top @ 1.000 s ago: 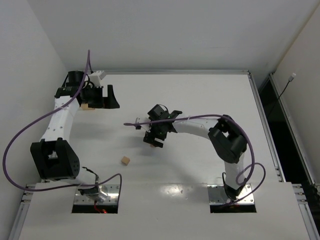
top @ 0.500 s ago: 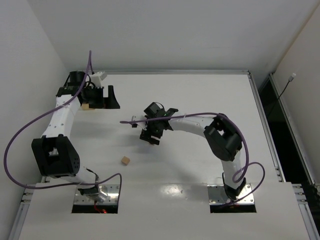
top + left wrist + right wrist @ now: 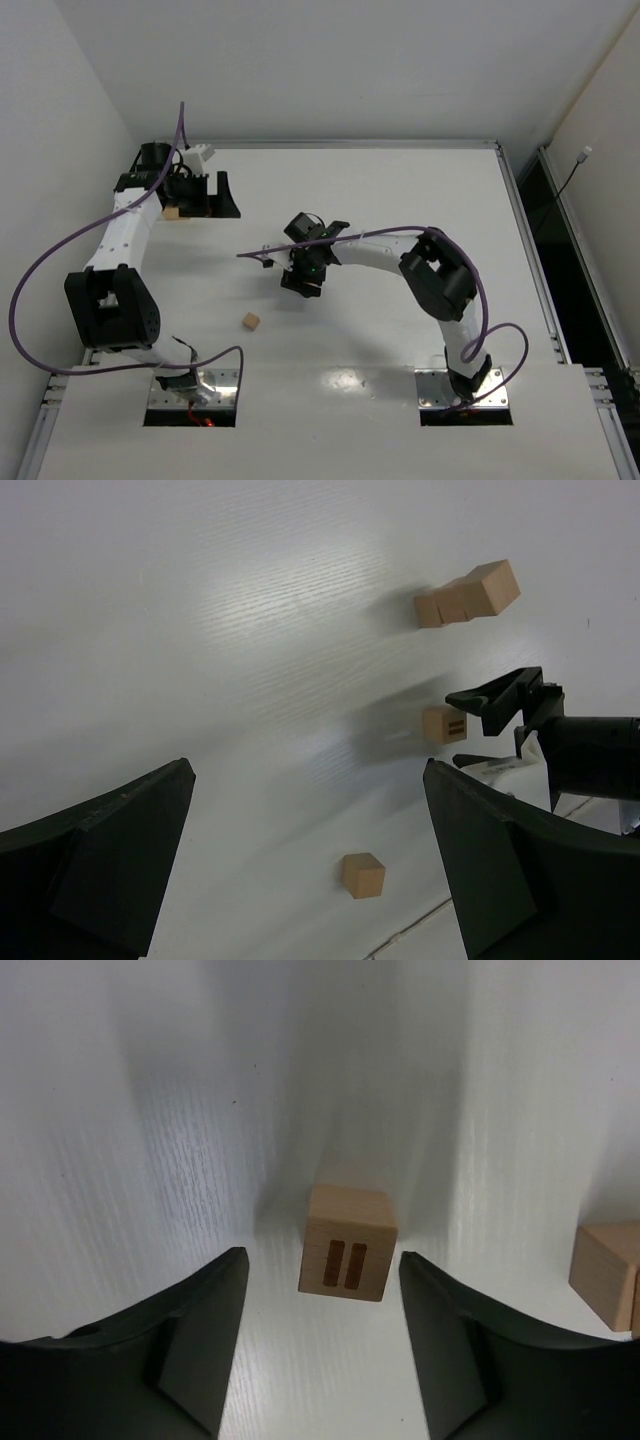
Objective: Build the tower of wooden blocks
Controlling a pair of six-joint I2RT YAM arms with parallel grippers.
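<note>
My right gripper (image 3: 321, 1255) is open and low over the table, with a tan wooden cube (image 3: 347, 1243) with two dark slots between its fingertips, untouched. The left wrist view shows that cube (image 3: 444, 724) beside the right gripper (image 3: 497, 725). A group of two or three tan cubes (image 3: 468, 593) sits touching just beyond; its edge shows in the right wrist view (image 3: 610, 1272). I cannot tell whether they are stacked. A loose cube (image 3: 250, 321) (image 3: 362, 875) lies nearer the front. My left gripper (image 3: 212, 195) (image 3: 308, 770) is open and empty at the back left.
Another tan block (image 3: 172, 212) lies by the left arm's wrist. In the top view the right arm (image 3: 390, 250) reaches across the middle of the table and hides the cubes beneath it. White walls close the table's back and left sides.
My right gripper has moved a little left and towards the front, settling around the slotted cube. The left arm has barely moved.
</note>
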